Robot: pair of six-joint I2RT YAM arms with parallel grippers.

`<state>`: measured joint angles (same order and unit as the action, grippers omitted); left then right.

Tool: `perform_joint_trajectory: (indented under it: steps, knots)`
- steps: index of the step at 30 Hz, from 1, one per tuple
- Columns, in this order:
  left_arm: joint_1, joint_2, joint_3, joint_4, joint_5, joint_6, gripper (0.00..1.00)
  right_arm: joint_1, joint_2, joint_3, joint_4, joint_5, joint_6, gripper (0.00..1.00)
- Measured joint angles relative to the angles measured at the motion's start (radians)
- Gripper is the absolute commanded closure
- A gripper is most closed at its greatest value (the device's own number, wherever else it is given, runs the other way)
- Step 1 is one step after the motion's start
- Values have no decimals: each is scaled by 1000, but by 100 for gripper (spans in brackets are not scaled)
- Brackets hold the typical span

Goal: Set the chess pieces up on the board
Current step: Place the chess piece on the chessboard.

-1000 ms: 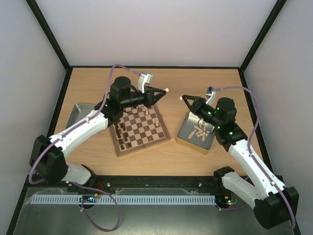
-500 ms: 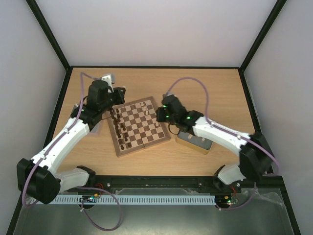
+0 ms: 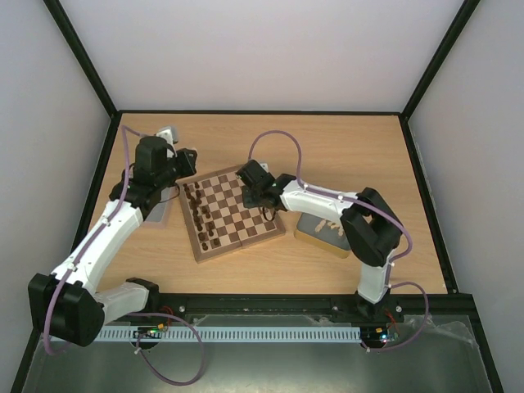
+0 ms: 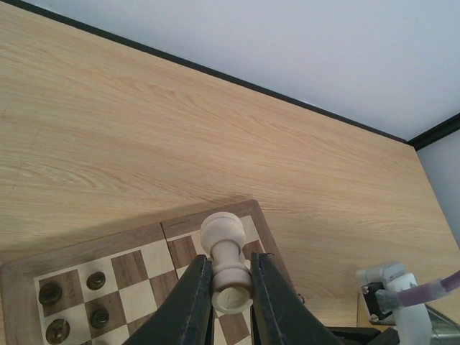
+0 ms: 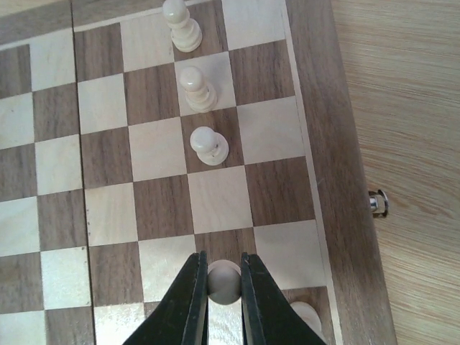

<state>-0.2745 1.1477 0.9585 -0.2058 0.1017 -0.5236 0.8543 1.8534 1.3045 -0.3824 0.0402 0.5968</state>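
Left gripper: jaws clamped on the base of a cream rook-shaped piece, held lying over over a corner of the board. Right gripper: jaws pinched on a cream round-headed piece above a square near the board's edge. Three cream pieces stand in line beyond. Dark pieces line the opposite side.

White arm links, black joints, lilac cables, black tool fingers

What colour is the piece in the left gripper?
Pale cream piece; clearest in left wrist view.
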Motion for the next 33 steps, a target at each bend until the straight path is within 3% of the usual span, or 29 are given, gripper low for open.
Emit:
perform_joint_trajectory:
  steps: [12,33]
  knots:
    - [11,0,-11,5,35,1,93,1,111,114,-28,13,-23,88]
    - [12,11,-29,21,53,0,93,1,190,159,-50,47,-34,85]
